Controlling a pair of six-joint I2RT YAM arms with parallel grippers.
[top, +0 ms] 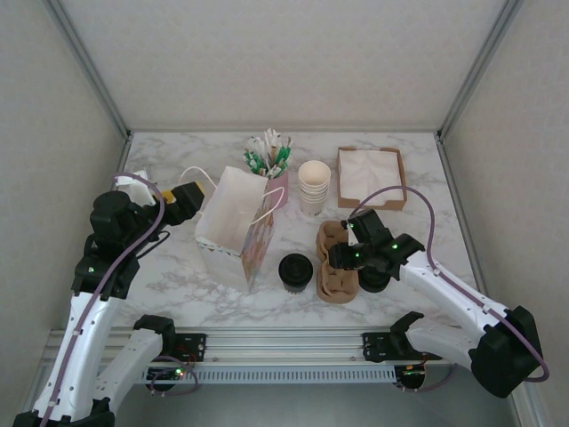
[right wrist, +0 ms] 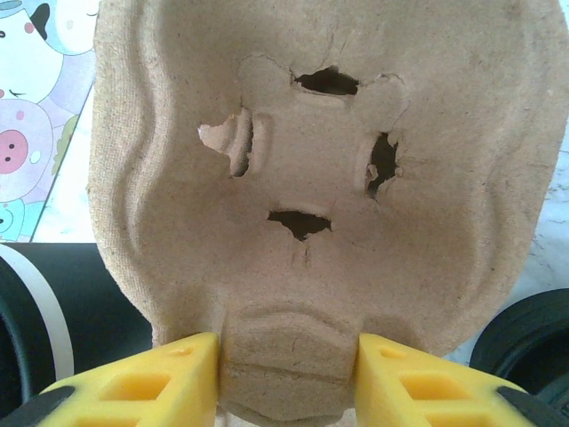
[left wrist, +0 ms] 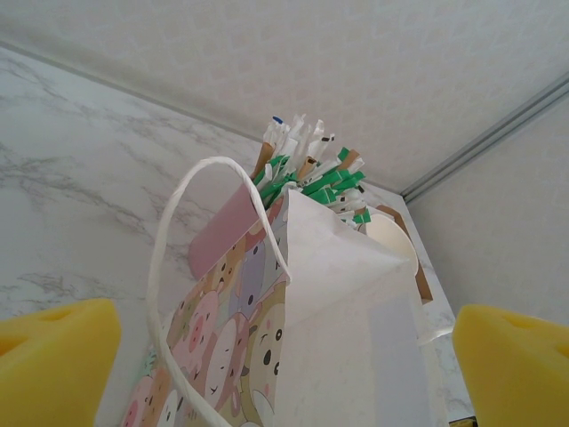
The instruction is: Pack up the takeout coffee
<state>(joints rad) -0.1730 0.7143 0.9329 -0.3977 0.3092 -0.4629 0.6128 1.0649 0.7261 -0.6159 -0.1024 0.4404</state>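
The top view showed the whole table (top: 178,160). The takeout coffee (top: 295,270) stood upright near the front, with its black lid on. It was between the paper bag (top: 233,229) and the brown cup carrier (top: 335,267), close to both. The right gripper (top: 343,257) sat over the carrier, just to the right of the coffee and not touching it. A dark round thing (top: 374,281) lay on the other side of the carrier. It might have been a second cup, but the arm hid most of it. Behind stood a stack of cream cups (top: 314,185), a napkin box (top: 372,176) and a pot of sticks (top: 268,155).

The right wrist view showed what the top view could not. The right gripper (right wrist: 286,374) had its two yellow fingers (right wrist: 173,384) pressed on a ridge at the carrier's (right wrist: 338,133) edge, one on each side. The coffee's black lid (right wrist: 62,307) showed low on the left, beside the carrier.

The left gripper (top: 183,202) hung just beside the bag's left side, well apart from the coffee. In the left wrist view the left gripper (left wrist: 284,356) had its yellow fingers (left wrist: 53,365) spread wide. The bag (left wrist: 347,347) stood in front of them, with its white handle (left wrist: 169,258) looped up.
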